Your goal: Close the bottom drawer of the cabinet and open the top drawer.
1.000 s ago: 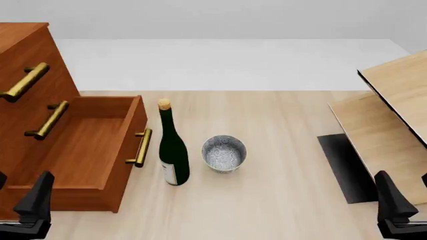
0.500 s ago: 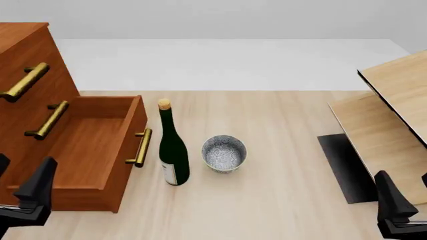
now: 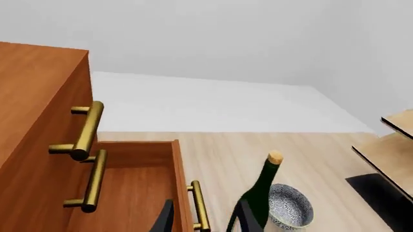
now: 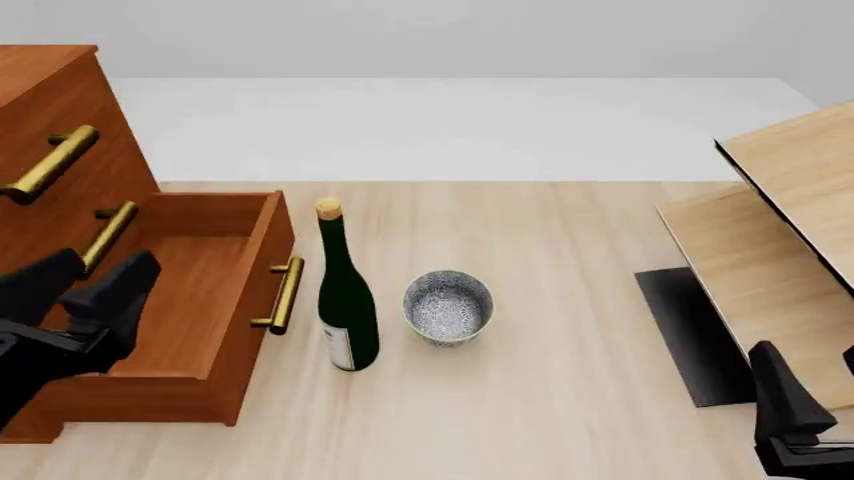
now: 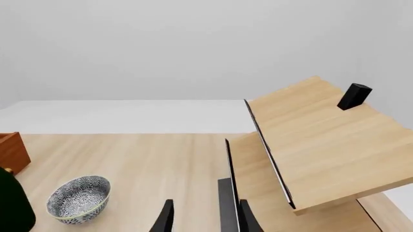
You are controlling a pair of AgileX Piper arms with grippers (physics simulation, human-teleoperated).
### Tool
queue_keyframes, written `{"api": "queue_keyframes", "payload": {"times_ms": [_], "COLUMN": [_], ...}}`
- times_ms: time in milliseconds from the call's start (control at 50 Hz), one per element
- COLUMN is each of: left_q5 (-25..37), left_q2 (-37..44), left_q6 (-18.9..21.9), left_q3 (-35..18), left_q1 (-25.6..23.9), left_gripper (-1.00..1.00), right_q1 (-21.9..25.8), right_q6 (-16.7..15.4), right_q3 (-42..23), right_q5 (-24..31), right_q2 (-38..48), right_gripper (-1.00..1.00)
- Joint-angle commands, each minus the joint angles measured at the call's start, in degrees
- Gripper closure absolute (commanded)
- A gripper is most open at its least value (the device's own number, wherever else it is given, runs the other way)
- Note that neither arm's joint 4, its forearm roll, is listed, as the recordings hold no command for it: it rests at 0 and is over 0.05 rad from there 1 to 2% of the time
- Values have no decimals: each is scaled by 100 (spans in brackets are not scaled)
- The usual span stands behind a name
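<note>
Left gripper (image 4: 96, 285) has swung up over the pulled-out bottom drawer (image 4: 187, 300) at the worktop's 9 o'clock, fingers spread and empty, so nothing's done yet, top drawer (image 4: 60, 150) still shut.

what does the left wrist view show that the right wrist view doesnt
Only the left wrist view shows the cabinet body, its top drawer handle, the middle handle and the bottle's cork.
Only the right wrist view shows the pale shelf's top with a small black block on it.
Both share the patterned bowl, the wine bottle, the table, part of the pale shelf, and an open hand at the frame edge.
</note>
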Motion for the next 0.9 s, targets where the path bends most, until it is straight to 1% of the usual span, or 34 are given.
{"api": "queue_keyframes", "payload": {"times_ms": [20, 80, 120, 140, 160, 180, 200, 260, 360, 400, 500, 620, 640, 700, 740, 760, 780, 820, 900], "left_q5": [356, 474, 473, 469, 523, 522, 561, 627, 685, 727, 647, 605, 612, 560, 457, 354, 342, 231, 179], "left_q2": [430, 611, 672, 711, 897, 899, 814, 892, 1057, 1194, 1337, 1504, 1493, 1535, 1652, 1675, 1669, 1688, 1732], "left_q6": [-776, -743, -813, -937, -976, -976, -1267, -1161, -1248, -1133, -1233, -1529, -1479, -1507, -1593, -1759, -1775, -1985, -2042], "left_q3": [-428, -534, -537, -535, -585, -587, -606, -682, -715, -737, -611, -495, -495, -431, -341, -262, -256, -172, -106], "left_q1": [-459, -593, -644, -743, -824, -824, -896, -936, -1012, -1054, -1104, -1284, -1260, -1281, -1369, -1470, -1483, -1582, -1580], "left_gripper": [-100, -100, -100, -100, -100, -100, -100, -100, -100, -100, -100, -100, -100, -100, -100, -100, -100, -100, -100], "right_q1": [2, 6, 3, 5, 12, 12, 20, 22, 15, 13, 32, 47, 46, 44, 42, 44, 45, 46, 48], "right_q6": [19, 25, 24, 28, 23, 23, 15, 9, 7, 5, -3, -8, -8, -7, -10, -5, -8, -7, 4], "right_q3": [-1, -1, -1, -1, -1, -1, 0, 1, 2, 2, 4, 4, 5, 5, 5, 4, 4, 4, 4], "right_q5": [9, 16, 16, 16, 20, 20, 19, 17, 17, 19, 38, 49, 49, 48, 49, 48, 49, 49, 49], "right_q2": [-4, -8, -7, -8, -12, -12, -12, -8, -12, -15, -36, -48, -48, -48, -47, -47, -46, -45, -43], "right_gripper": [-100, -100, -100, -100, -100, -100, -100, -100, -100, -100, -100, -100, -100, -100, -100, -100, -100, -100, -100]}}
